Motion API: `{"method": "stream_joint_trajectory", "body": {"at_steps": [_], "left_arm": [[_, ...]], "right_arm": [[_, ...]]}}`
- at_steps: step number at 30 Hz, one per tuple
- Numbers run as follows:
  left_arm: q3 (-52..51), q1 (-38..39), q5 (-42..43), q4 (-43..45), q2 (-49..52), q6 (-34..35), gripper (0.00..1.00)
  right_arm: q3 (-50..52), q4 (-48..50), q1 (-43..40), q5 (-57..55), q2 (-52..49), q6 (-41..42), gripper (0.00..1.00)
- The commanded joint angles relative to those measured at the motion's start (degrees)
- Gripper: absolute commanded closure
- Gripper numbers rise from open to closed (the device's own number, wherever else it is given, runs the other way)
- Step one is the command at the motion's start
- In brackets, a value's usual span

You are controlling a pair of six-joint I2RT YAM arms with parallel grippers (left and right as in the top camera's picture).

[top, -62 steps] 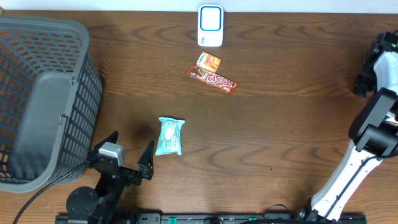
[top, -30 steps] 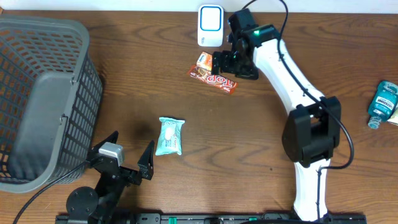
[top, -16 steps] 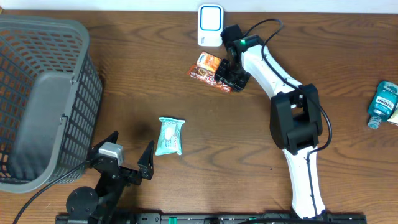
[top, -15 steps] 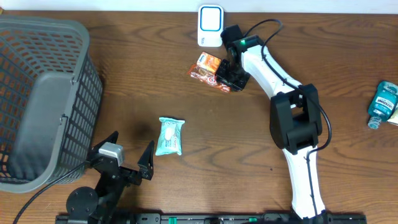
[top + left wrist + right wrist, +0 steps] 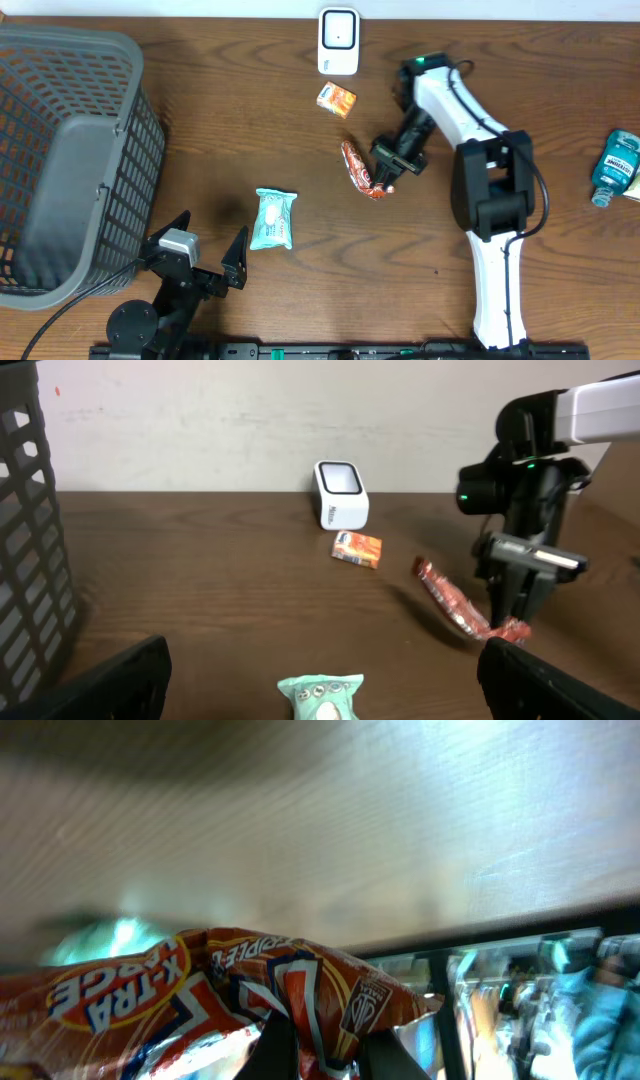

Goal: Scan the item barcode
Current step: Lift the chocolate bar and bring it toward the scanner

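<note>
A red snack bar wrapper [image 5: 357, 167] hangs off the table near its middle, pinched at its near end by my right gripper [image 5: 384, 181], which is shut on it. In the right wrist view the wrapper [image 5: 240, 988] fills the lower half, with the two dark fingers [image 5: 276, 1045] clamped over its crumpled end. The white scanner [image 5: 338, 41] stands at the back edge, well away from the bar. From the left wrist view, the bar [image 5: 452, 601] sticks out up and to the left from the right gripper's fingertips. My left gripper [image 5: 205, 262] rests open at the front, nothing in it.
A small orange box [image 5: 337, 99] lies in front of the scanner. A teal wipes pack [image 5: 272, 218] lies just beyond the left gripper. A grey mesh basket [image 5: 70, 160] fills the left side. A blue bottle [image 5: 613, 167] lies at the far right edge.
My right gripper shut on the red bar beside the orange box, then carried it toward the table's middle, turning it. The left arm has not moved.
</note>
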State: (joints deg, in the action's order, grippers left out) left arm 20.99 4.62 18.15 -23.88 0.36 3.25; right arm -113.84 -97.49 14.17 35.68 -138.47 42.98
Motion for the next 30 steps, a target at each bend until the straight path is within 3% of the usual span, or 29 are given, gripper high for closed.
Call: {"method": "stream_joint_trajectory", "body": {"at_steps": [1,9,13,17,19,20,21,22,24,27,30], "left_arm": [[0.0,0.2,0.7,0.1,-0.2,0.7,0.02],[0.0,0.2,0.7,0.1,-0.2,0.7,0.02],[0.0,0.2,0.7,0.1,-0.2,0.7,0.02],[0.0,0.2,0.7,0.1,-0.2,0.7,0.02],[0.0,0.2,0.7,0.1,-0.2,0.7,0.02],[0.0,0.2,0.7,0.1,-0.2,0.7,0.02],[0.0,0.2,0.7,0.1,-0.2,0.7,0.02],[0.0,0.2,0.7,0.1,-0.2,0.7,0.02],[0.0,0.2,0.7,0.1,-0.2,0.7,0.02],[0.0,0.2,0.7,0.1,-0.2,0.7,0.02],[0.0,0.2,0.7,0.1,-0.2,0.7,0.03]], "right_arm": [[-0.1,0.0,-2.4,18.8,1.2,-9.5,0.98],[-0.1,0.0,-3.6,27.6,1.2,-9.8,0.98],[-0.1,0.1,-3.7,26.2,1.2,-8.3,0.98],[-0.1,5.5,-3.2,-1.2,1.2,-8.4,0.99],[0.0,6.6,-1.2,-19.8,1.2,-8.9,0.94],[0.0,6.7,-0.5,-23.1,1.2,-9.5,0.87],[0.0,7.2,0.8,-27.8,1.2,-10.7,0.72],[0.0,8.1,2.1,-31.8,1.2,-11.2,0.49],[0.0,9.2,3.7,-34.2,1.2,-11.5,0.32],[-0.3,11.2,5.7,-34.5,1.2,-13.0,0.16],[-1.2,11.3,7.4,-38.1,1.4,-13.4,0.1]]}}
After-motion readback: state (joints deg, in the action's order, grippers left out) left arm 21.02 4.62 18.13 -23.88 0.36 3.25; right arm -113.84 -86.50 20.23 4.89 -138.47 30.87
